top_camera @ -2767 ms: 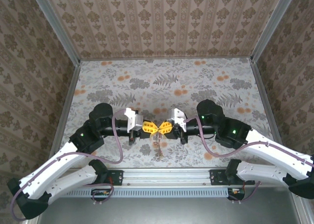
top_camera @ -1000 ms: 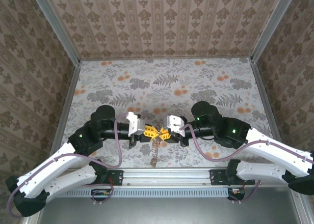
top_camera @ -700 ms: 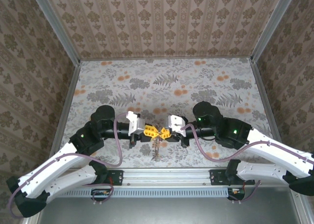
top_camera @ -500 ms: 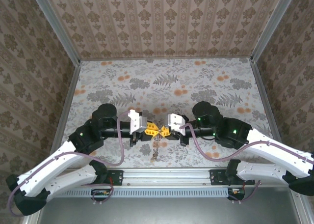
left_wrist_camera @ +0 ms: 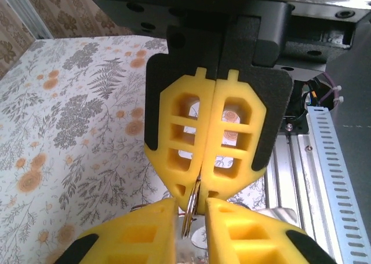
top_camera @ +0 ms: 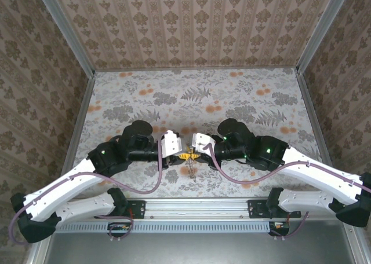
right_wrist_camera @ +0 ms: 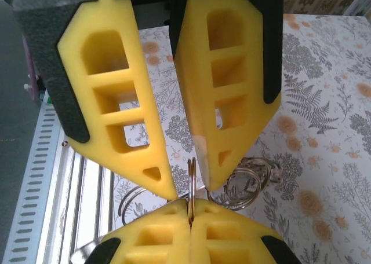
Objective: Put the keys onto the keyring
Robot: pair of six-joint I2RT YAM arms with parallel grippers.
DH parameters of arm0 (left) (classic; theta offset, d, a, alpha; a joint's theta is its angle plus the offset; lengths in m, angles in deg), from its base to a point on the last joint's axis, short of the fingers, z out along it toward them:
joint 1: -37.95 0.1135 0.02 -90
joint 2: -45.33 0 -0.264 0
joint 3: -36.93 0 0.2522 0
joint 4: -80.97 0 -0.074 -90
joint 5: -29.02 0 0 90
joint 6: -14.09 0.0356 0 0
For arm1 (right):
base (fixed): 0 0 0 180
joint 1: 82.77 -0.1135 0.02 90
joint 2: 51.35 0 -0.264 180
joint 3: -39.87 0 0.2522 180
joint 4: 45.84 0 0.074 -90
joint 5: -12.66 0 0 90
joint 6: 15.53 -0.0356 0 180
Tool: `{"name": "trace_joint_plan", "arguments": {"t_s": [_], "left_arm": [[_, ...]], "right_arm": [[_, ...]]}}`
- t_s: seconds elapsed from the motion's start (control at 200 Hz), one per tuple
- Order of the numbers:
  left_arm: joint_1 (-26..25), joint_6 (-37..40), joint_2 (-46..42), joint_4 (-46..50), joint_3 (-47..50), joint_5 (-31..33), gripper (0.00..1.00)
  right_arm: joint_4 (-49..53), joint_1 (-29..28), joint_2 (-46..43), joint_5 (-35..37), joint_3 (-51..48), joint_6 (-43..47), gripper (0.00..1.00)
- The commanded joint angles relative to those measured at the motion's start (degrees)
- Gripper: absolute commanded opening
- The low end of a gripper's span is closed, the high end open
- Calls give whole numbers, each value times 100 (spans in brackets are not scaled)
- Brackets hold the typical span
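The keyring [right_wrist_camera: 191,177] is a thin metal split ring seen edge-on, held upright above the table. My right gripper [right_wrist_camera: 190,209] is shut on its lower edge. My left gripper [right_wrist_camera: 190,186] faces it tip to tip, its yellow fingers slightly apart with the ring's upper edge in the gap. In the left wrist view the ring [left_wrist_camera: 190,215] stands free between my left gripper's [left_wrist_camera: 191,209] fingers, pinched above by the right gripper [left_wrist_camera: 200,186]. From above, both grippers [top_camera: 184,155] meet over the table. I cannot make out the keys; a small dangling cluster [top_camera: 189,168] hangs below.
More silver rings hang beside the held one, on one side [right_wrist_camera: 246,186] and the other [right_wrist_camera: 136,203]. The floral table [top_camera: 197,96] lies behind the grippers, walled on three sides. A slotted metal rail [top_camera: 191,209] runs along the near edge between the arm bases.
Both arms have drawn closer together, their wrists nearly touching. The left gripper has loosened from shut to slightly open, and the right has closed fully on the ring.
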Motion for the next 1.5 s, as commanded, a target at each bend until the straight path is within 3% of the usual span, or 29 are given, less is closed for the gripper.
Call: {"name": "trace_joint_plan", "arguments": {"t_s": [0.0,0.045,0.085,0.22,0.26,0.34,0.69,0.96,1.115,1.41,1.495], "left_arm": [[-49,153,54,166,-218,108,19],[-49,160,40,146,-203,85,14],[-51,153,38,124,-197,30,0],[-48,83,-39,-66,-110,-191,0],[-31,31,-104,-197,-50,-289,0],[65,-154,-253,-537,95,-639,0],[727,-1202,-909,-2251,857,-2100,0],[773,-1671,-1041,-3072,1391,-2160,0],[791,-1686,-1064,-3159,1416,-2108,0],[899,-1882,-1097,-3516,1528,-2252,0],[908,-1932,-1040,-3622,1552,-2272,0]], "right_arm": [[-133,-5,-30,-28,235,137,0],[-122,-14,-31,-50,234,148,0],[-116,-5,-26,-55,234,151,0],[-133,1,-76,-100,187,135,0],[-176,-1,-116,-137,149,105,5],[-298,4,-250,-249,28,47,12],[-891,19,-743,-668,-353,-200,18],[-1210,21,-792,-1087,-400,-288,19],[-1155,15,-695,-989,-347,-275,11],[-1232,21,-666,-1005,-412,-336,12],[-1217,21,-630,-1019,-373,-313,0]]}}
